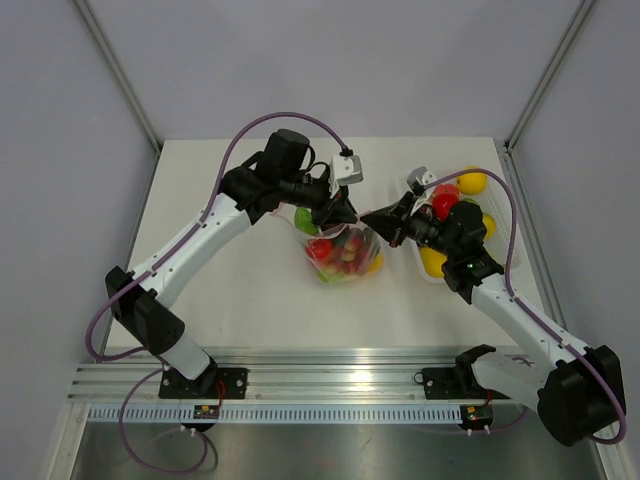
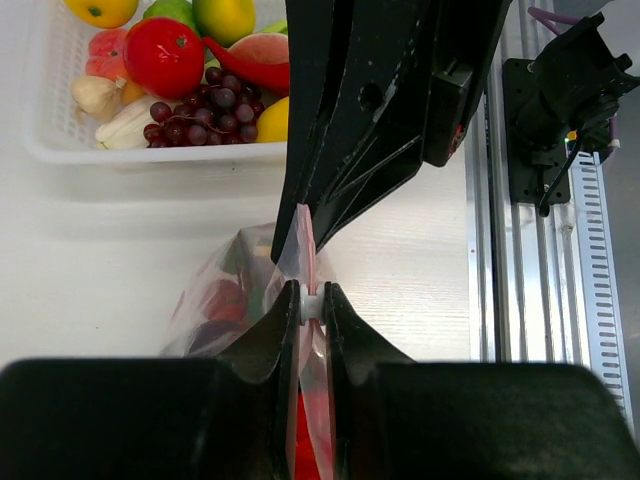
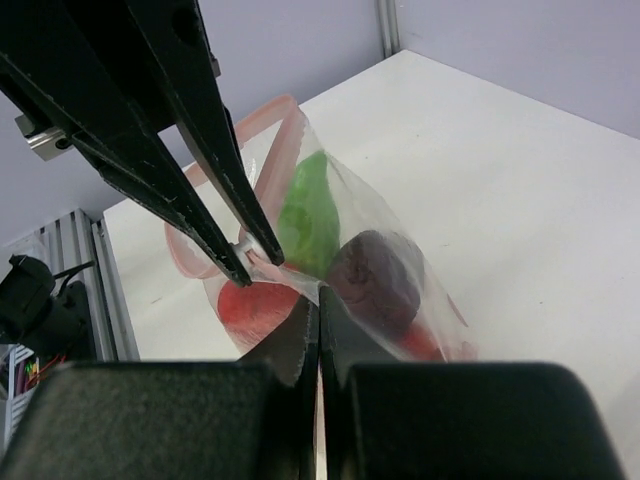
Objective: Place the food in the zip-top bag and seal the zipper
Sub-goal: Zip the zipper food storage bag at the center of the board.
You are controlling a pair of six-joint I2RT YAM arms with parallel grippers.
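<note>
Between the left jaws, clamped shut, runs the zipper (image 2: 308, 250); just beyond, the right jaws pinch the same strip. Under them sags the bag (image 2: 250, 255), thin, limp and slippery, so hold the stiffer strip. Farther off, food (image 2: 163, 55) fills the tray (image 2: 150, 152).

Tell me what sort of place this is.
Probably a robotics lab test cell: white table boxed in by plain grey panels, arms bolted to an aluminium rail, toy food in a tray.
</note>
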